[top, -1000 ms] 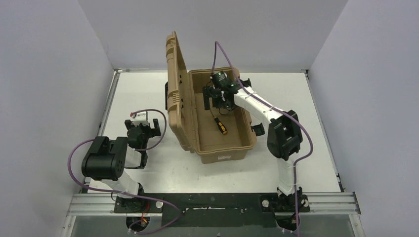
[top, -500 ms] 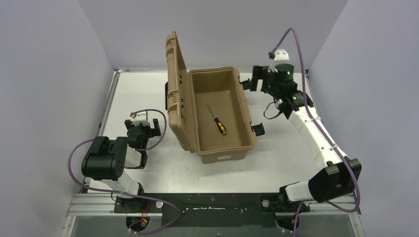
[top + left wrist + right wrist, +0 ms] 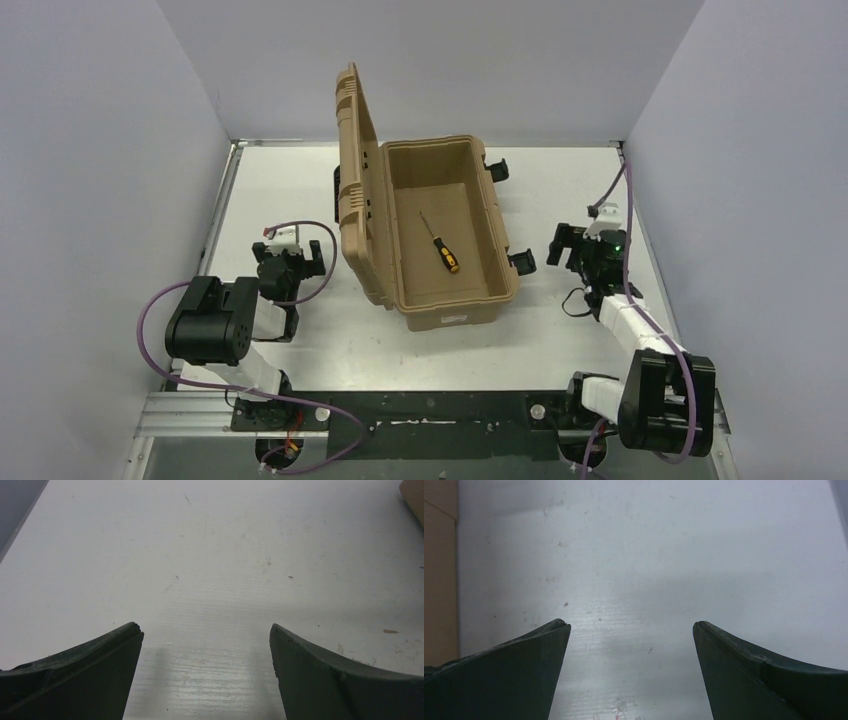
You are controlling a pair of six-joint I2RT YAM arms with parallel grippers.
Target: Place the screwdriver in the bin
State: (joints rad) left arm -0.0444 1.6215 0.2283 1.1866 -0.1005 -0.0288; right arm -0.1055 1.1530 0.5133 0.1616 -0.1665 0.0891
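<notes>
The screwdriver (image 3: 440, 246), with a yellow-orange and black handle and thin silver shaft, lies on the floor inside the tan bin (image 3: 492, 205). The bin stands in the middle of the table with its ribbed lid (image 3: 353, 150) open and upright on the left. My right gripper (image 3: 578, 243) is open and empty, low over the table to the right of the bin; its wrist view shows its two fingers (image 3: 514, 670) apart over bare table. My left gripper (image 3: 290, 252) is open and empty, left of the bin, over bare table in its wrist view (image 3: 205, 630).
The bin's tan edge shows at the left of the right wrist view (image 3: 439, 570) and at the top right corner of the left wrist view (image 3: 412, 495). Grey walls close the table on the left, back and right. A black latch (image 3: 522, 262) sticks out from the bin's right side.
My right arm has drawn back from above the bin, swung to the right and come down near the table's right side. The screwdriver stays lying in the bin. The left arm has not moved.
</notes>
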